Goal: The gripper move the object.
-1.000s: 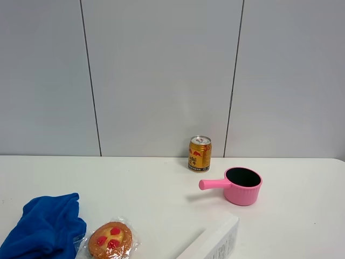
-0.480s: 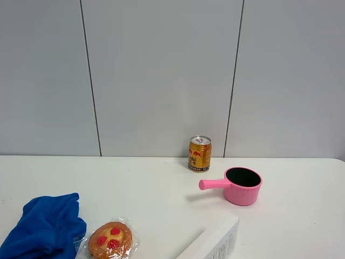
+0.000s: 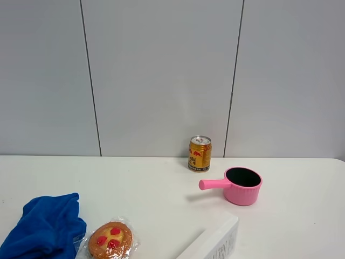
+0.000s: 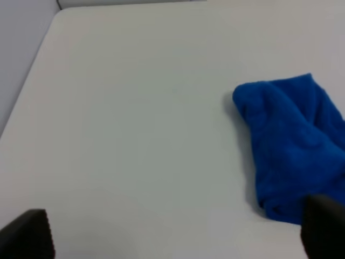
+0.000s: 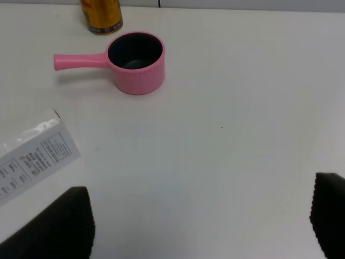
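Note:
A pink saucepan with its handle pointing left stands on the white table; it also shows in the right wrist view. A gold drink can stands behind it by the wall and shows in the right wrist view. A blue cloth lies at the front left and shows in the left wrist view. A wrapped pastry lies beside the cloth. Neither gripper shows in the exterior view. My left gripper and right gripper are open and empty, fingers wide apart above the table.
A white box with printed text lies at the front edge, also in the right wrist view. A grey panelled wall backs the table. The table's left edge shows in the left wrist view.

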